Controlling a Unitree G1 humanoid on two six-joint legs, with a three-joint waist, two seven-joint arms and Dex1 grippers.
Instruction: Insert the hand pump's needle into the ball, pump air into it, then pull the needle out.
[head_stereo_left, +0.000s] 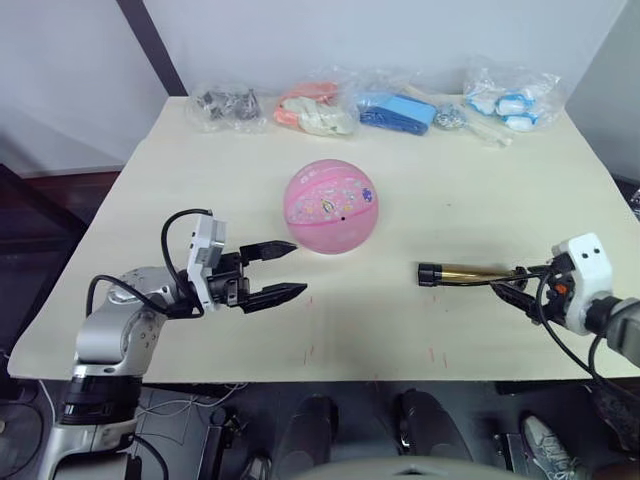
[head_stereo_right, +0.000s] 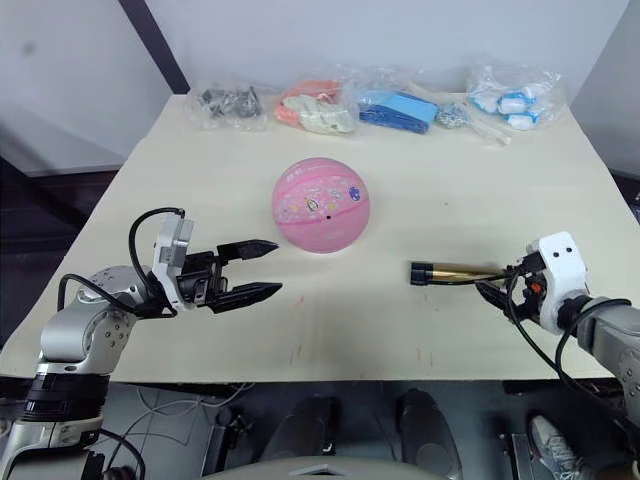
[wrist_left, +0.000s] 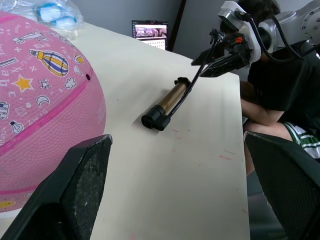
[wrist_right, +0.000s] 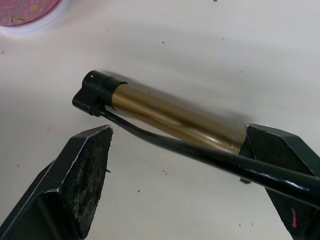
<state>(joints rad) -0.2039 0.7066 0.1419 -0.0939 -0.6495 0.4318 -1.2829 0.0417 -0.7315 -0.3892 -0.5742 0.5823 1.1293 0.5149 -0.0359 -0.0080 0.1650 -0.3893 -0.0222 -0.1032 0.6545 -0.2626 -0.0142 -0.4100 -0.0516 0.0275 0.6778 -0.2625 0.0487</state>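
Observation:
The pink ball (head_stereo_left: 331, 206) with cartoon prints rests mid-table, its small dark valve hole (head_stereo_left: 343, 214) facing up and toward me. My left gripper (head_stereo_left: 298, 268) hovers open just to the ball's near left, with nothing between its fingers. The gold-brass hand pump (head_stereo_left: 465, 272) lies flat on the table to the right. My right gripper (head_stereo_left: 512, 284) stands open at the pump's right end, with the barrel (wrist_right: 170, 117) below its spread fingers. The thin black hose (wrist_right: 200, 155) runs from the far cap along the barrel and across one finger. I cannot make out the needle.
Several clear plastic bags of small items (head_stereo_left: 400, 108) line the table's (head_stereo_left: 180, 180) far edge. In the left wrist view a seated person (wrist_left: 285, 95) is just past the table's right side, behind my right arm, and a monitor (wrist_left: 150, 31) stands further back.

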